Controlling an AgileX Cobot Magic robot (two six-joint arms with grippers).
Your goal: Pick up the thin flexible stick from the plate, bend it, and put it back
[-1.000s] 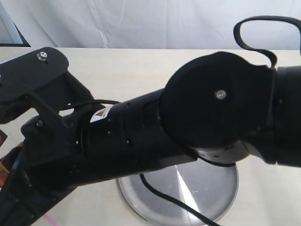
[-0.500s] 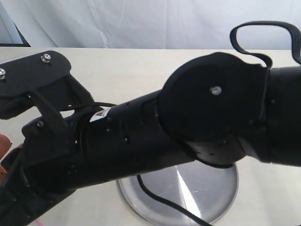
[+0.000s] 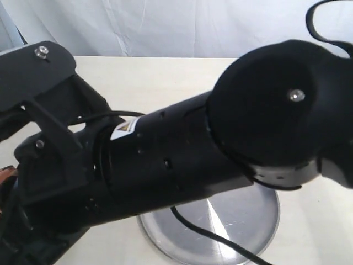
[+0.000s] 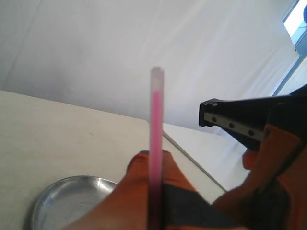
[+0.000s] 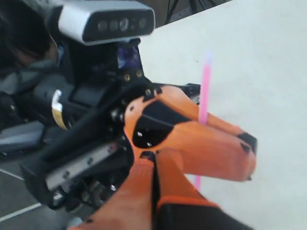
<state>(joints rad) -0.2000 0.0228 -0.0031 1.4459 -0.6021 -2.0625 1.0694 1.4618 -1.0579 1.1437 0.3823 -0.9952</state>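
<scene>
Holding thin flexible stick (image 4: 156, 124) upright in left tool (image 4: 154, 160), pinched tight, up in air, off plate (image 4: 48, 191). Close by, right tool (image 5: 153, 155) looks pinched together on nothing. Could slip out or snap if bent too hard. Could bump tools, v. close. Could fall on worktop (image 4: 38, 124), not plate
</scene>
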